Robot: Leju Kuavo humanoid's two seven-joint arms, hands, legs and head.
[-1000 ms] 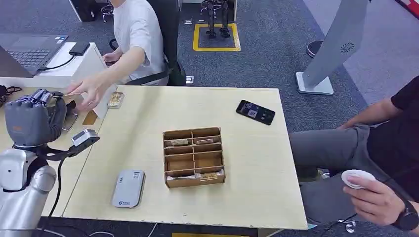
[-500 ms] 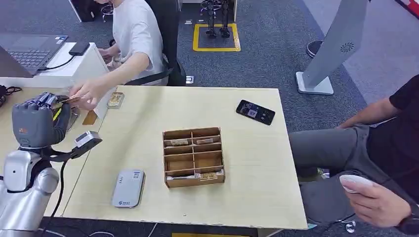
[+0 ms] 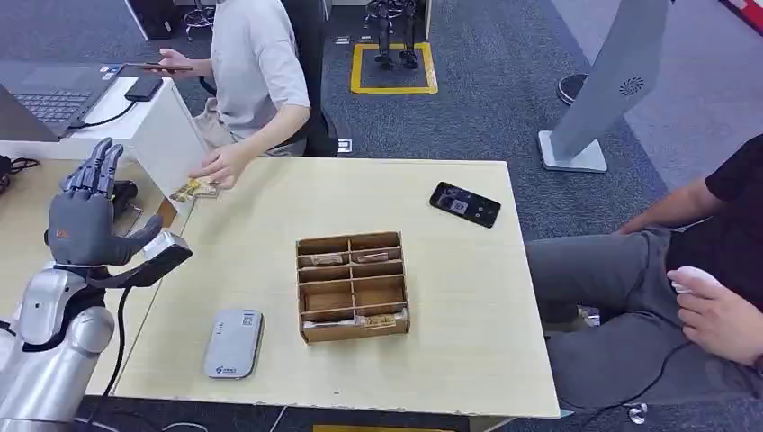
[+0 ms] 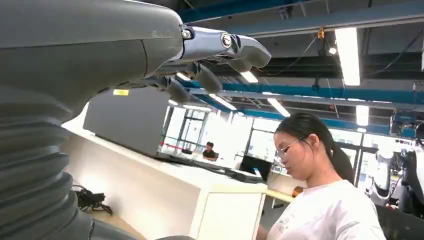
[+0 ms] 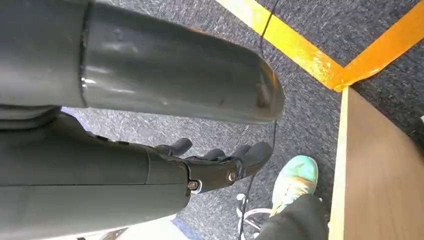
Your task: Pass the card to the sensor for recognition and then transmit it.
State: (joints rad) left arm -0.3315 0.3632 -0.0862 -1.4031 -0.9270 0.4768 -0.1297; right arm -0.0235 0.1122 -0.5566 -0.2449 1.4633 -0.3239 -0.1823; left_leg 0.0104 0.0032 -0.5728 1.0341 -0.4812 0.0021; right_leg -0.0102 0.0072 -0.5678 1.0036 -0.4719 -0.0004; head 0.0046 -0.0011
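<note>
My left hand (image 3: 87, 219) is raised at the table's left edge, fingers spread upward and nothing in it. In the left wrist view the fingers (image 4: 220, 46) are also stretched out and bare. A yellowish card (image 3: 192, 190) lies at the table's far left corner, under the fingertips of a seated person's hand (image 3: 219, 166). The grey card sensor (image 3: 234, 343) lies flat near the front left of the table, below my left hand. My right hand (image 5: 215, 167) hangs beside the table above the carpet, fingers loosely apart, holding nothing.
A wooden divided box (image 3: 353, 286) with several cards stands mid-table. A black phone (image 3: 464, 203) lies at the far right. The person in a light shirt (image 3: 256, 67) sits behind the far left corner. Another person (image 3: 711, 270) sits at the right edge. A laptop (image 3: 54, 94) is on the left desk.
My left hand had its fingers curled on the card while the person reached for it. The person took the card to the table corner, and my left hand opened.
</note>
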